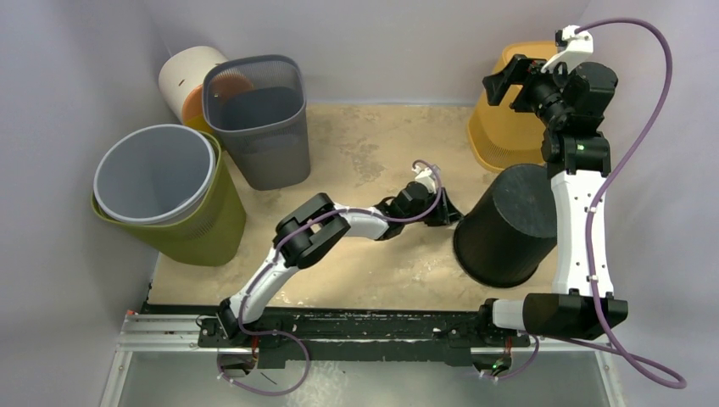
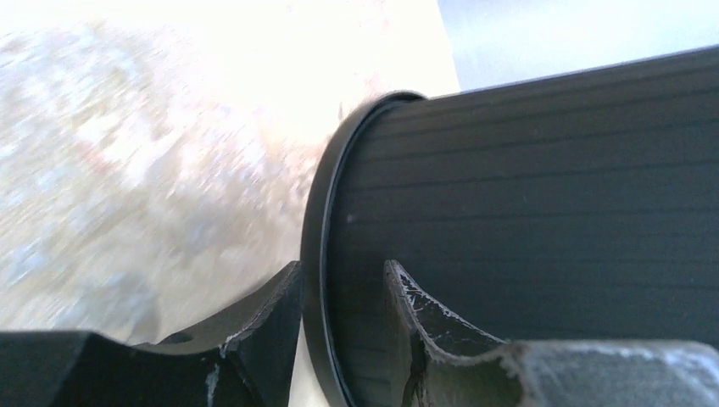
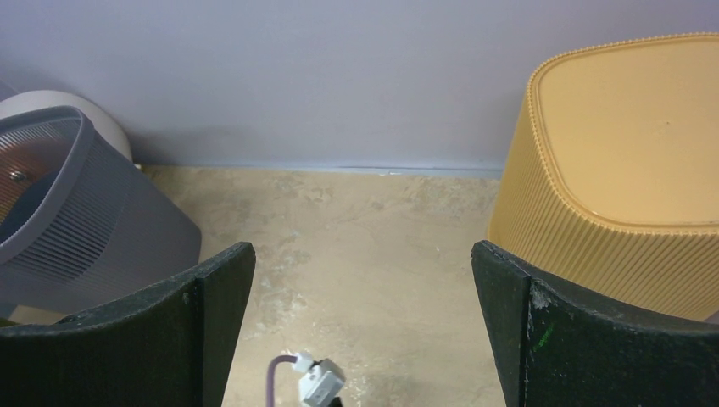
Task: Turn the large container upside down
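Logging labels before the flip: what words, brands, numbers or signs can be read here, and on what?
No readable text in any view.
Black container: plain ribbed wall, no label.
Yellow bin, grey mesh bin: no print.
White container: small dark marks, too small to read.
Right gripper's finger: green smear, not lettering.

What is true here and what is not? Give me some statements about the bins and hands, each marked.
1. The left hand straddles the rim of the black bin. True.
2. The yellow bin stands bottom up. True.
3. The right hand grips the yellow bin. False: the right hand is open and empty.
4. The grey bin is upside down. False: the grey bin's mouth faces up.
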Available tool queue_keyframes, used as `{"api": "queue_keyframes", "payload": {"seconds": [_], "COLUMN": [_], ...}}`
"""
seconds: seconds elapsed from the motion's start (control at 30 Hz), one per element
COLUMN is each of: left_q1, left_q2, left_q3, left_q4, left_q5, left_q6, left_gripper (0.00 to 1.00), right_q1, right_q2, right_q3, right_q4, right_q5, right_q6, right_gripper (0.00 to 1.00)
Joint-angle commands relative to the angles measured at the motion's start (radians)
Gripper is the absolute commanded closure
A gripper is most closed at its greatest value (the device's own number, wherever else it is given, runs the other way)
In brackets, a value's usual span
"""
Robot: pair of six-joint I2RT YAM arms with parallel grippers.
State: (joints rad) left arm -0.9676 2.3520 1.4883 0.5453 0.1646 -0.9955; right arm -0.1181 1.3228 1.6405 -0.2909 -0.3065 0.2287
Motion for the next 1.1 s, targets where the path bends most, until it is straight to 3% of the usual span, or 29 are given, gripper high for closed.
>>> {"api": "queue_keyframes", "payload": {"seconds": [0.0, 0.2, 0.43, 0.67, 0.77, 0.9, 1.07], "left_q1": [-0.060, -0.091, -0.105, -0.017, 0.031, 0.058, 0.070], "left_q2": [0.094, 0.221, 0.276, 0.038, -0.128, -0.312, -0.488], "left_q3": [0.202, 0.441, 0.518, 0.258, 0.185, 0.188, 0.277], "left_q4": [-0.011, -0.097, -0.209, -0.333, -0.472, -0.708, -0.936], "left_q5": [0.046, 0.076, 0.146, 0.072, -0.003, -0.153, -0.311], "left_q6": [-0.036, -0.046, 0.018, 0.207, 0.331, 0.514, 0.682], "left_gripper": [0.63, 0.63, 0.63, 0.56, 0.50, 0.44, 0.44], "right_q1": [0.001, 0.001, 0.000, 0.001, 0.001, 0.005, 0.052], "right_q2": [-0.007, 0.001, 0.001, 0.003, 0.009, 0.021, 0.046], "right_q3": [0.031, 0.020, 0.004, -0.001, -0.005, -0.031, -0.082], "right_q4": [0.041, 0.045, 0.054, 0.054, 0.056, 0.068, 0.094], "right_q5": [-0.017, -0.008, -0.004, -0.010, 0.009, -0.023, -0.030], "right_q6": [0.002, -0.006, -0.016, -0.028, -0.041, -0.034, -0.024], "right_gripper": [0.00, 0.00, 0.00, 0.00, 0.00, 0.00, 0.00]}}
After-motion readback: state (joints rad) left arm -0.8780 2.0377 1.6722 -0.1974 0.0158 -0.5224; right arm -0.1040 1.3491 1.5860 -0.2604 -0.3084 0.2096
